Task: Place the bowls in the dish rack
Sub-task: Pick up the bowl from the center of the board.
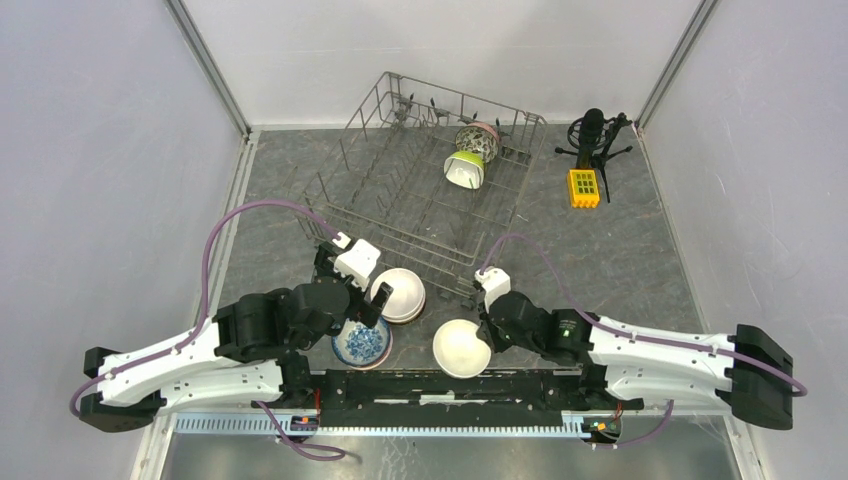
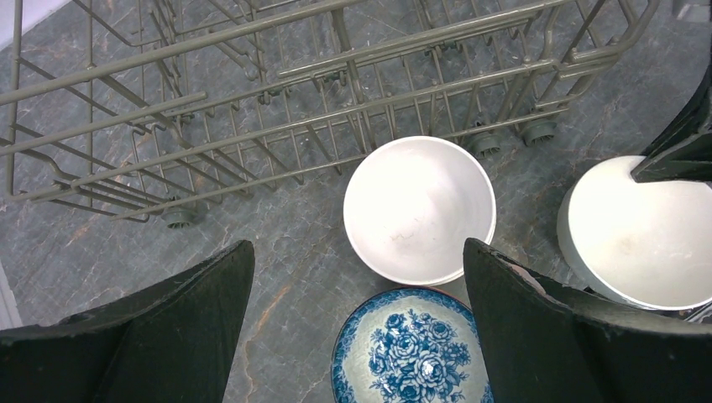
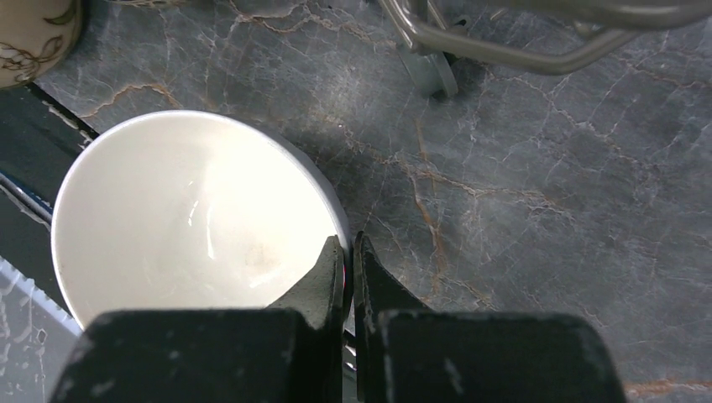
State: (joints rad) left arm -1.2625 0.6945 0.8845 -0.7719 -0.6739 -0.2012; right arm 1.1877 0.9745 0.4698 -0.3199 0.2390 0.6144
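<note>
The grey marbled worktop (image 1: 640, 260) carries the dish rack (image 1: 400, 248) at its middle and far side. Only two bowls are loaded, a lime green bowl (image 1: 464, 169) and a patterned bowl (image 1: 477, 141), both propped on edge at the rack's far right corner. More bowls sit on the worktop in front of the rack: a stack topped by a white bowl by the rack (image 2: 418, 208), a stack topped by a blue-and-white bowl (image 2: 411, 353) just nearer than it, and a plain white bowl (image 3: 185, 218) to their right. The left gripper (image 2: 357, 252) hangs above the first two with its jaws wide apart, holding nothing. The right gripper (image 3: 348, 252) is clamped on the rim of the plain white bowl, one finger inside and one outside. That bowl looks tipped in the overhead view, so the step in hand is judged to be lifting it toward the rack. A pinch this thin on a smooth rim may let the bowl swing. The lift should therefore be slow and go high enough to clear the rack's raised near wall. The bowl should then come down on edge between free tines, well apart from the two loaded bowls.
</note>
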